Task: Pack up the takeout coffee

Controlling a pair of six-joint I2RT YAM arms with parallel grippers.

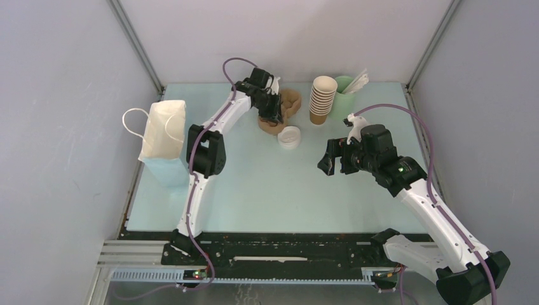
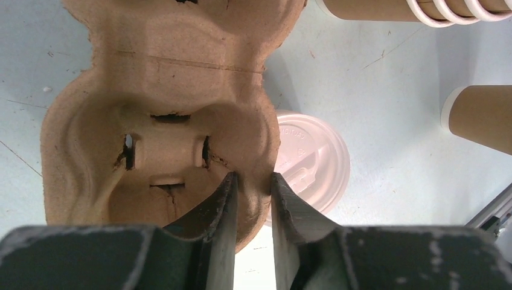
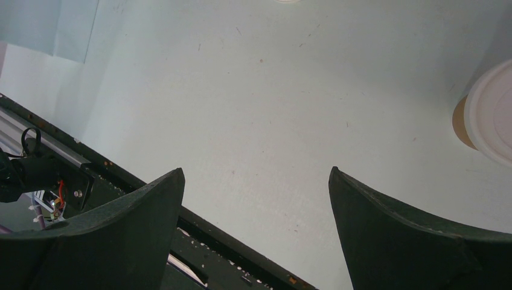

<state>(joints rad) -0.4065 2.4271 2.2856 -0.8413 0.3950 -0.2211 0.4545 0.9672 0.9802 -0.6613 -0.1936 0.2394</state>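
My left tool (image 2: 253, 179) is narrowed astride the rim of the pulp carrier (image 2: 163, 90), seemingly pinching it. A short stack of cup lids (image 2: 315, 160) stands just beside on the table (image 2: 392, 127). I'd grip firmly and lift level, without bumping it.

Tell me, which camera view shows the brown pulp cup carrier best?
The left wrist view: the cup carrier fills it, its well and slots clear. The top view shows it small, partly hidden by the left gripper. The right wrist view misses it.
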